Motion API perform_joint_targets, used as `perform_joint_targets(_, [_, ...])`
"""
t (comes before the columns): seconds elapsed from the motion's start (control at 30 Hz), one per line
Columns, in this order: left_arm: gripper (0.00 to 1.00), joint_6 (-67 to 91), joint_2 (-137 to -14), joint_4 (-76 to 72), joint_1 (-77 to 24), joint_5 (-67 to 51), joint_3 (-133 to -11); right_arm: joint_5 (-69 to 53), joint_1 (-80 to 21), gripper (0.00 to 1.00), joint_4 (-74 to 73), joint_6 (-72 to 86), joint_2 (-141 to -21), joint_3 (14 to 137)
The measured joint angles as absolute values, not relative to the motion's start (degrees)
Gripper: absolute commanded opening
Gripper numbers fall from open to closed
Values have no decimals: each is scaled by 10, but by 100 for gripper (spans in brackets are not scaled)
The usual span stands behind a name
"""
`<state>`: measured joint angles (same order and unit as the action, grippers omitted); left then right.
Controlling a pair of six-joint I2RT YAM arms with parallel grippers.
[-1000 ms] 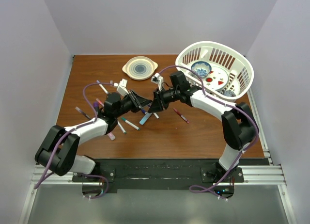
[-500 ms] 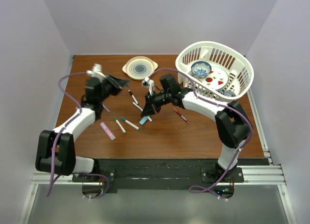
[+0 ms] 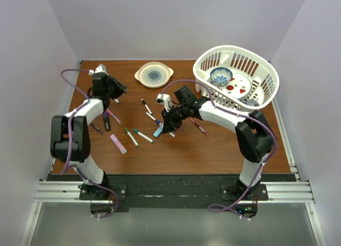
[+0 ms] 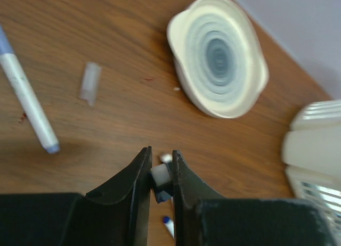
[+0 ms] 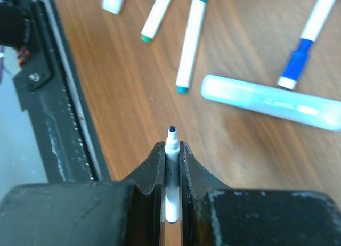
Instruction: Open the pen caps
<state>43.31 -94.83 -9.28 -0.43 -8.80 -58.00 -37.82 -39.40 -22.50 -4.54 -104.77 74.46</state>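
Left gripper (image 4: 160,156), out at ten o'clock on the table (image 3: 224,145), pinches a small cap (image 4: 159,175); right gripper (image 5: 171,150) is clamped on the bared pen (image 5: 170,201). Caps look light, stiff, slick: squeeze across the sides.
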Motion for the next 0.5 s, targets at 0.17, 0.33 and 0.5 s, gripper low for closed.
perform_joint_targets(0.17, [0,356,-1072,-1,-4,-39,-698,-366,-379,0,-232,-59,-1046,750])
perform_joint_targets(0.33, [0,296,-1147,66,-4,12,-788,-365,-371,0,-233,-63,-1045,750])
perform_joint_targets(0.5, [4,255,-1195,117,-4,49,-857,-365,-364,0,-233,-65,-1045,750])
